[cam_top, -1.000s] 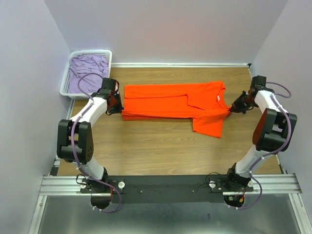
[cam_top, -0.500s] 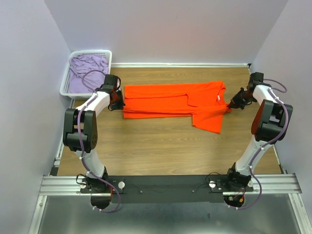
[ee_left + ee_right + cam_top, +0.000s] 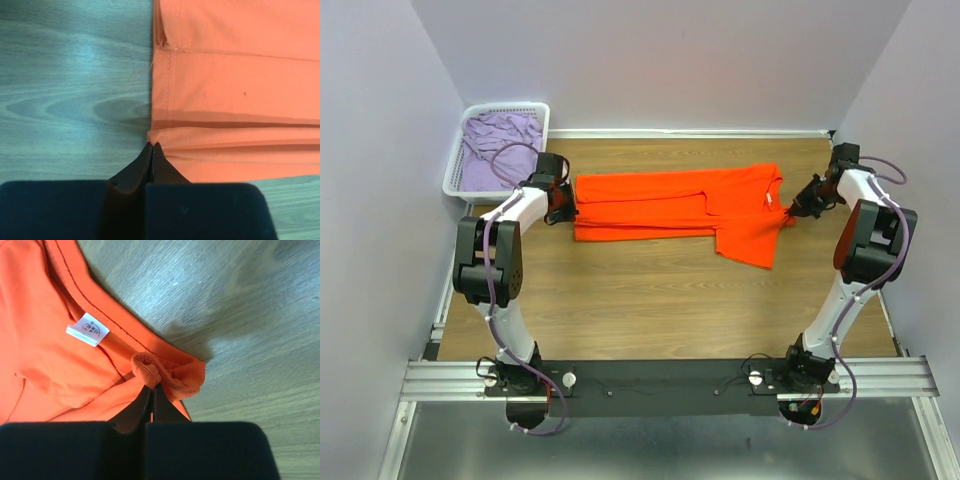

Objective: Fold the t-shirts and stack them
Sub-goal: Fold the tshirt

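Note:
The orange t-shirt (image 3: 670, 205) lies on the wooden table, partly folded lengthwise, one sleeve hanging toward the front right. My left gripper (image 3: 566, 211) is shut on its hem corner at the left end; the left wrist view shows the tips (image 3: 152, 146) pinching the folded hem edge of the orange cloth (image 3: 235, 90). My right gripper (image 3: 794, 211) is shut on the bunched collar edge at the right end, seen in the right wrist view (image 3: 151, 386) beside the white neck label (image 3: 88, 329). The lilac t-shirt (image 3: 498, 145) lies crumpled in the basket.
The white lattice basket (image 3: 452, 185) stands at the back left corner, against the left wall. Walls close in the table on the left, back and right. Bare wood (image 3: 660, 300) spreads in front of the shirt.
Both grippers have moved away from the arm bases, carrying the shirt's near edge over. The fold has narrowed and the hanging sleeve has shifted back.

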Motion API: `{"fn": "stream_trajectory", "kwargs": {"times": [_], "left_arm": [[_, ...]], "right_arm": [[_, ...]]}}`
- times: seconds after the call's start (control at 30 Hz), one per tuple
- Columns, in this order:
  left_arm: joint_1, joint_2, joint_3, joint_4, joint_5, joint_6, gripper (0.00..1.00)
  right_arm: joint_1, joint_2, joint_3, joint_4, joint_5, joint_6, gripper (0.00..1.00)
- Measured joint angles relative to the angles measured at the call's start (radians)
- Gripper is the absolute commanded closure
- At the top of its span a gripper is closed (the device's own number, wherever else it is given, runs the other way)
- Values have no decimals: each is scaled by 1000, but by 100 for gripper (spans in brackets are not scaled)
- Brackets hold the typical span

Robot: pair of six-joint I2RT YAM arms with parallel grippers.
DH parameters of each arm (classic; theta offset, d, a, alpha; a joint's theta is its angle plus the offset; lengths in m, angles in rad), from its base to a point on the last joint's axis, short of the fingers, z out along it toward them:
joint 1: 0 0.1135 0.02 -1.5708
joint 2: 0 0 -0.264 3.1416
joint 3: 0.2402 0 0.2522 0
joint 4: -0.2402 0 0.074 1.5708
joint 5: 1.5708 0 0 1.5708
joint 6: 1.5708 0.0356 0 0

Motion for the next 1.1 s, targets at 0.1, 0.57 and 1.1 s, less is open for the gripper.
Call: {"fn": "stream_trajectory", "kwargs": {"times": [0.1,0.57,1.1], "left_arm": [[0,21,0,14,0,0,100],[4,23,-1,42,-44,8,29],[5,-423,-268,77,-169,15,16]], "right_arm": [[2,15,6,1,0,0,92],[52,-11,17,14,93,-54,34],[402,-441,-399,59,351,-78,36]]}}
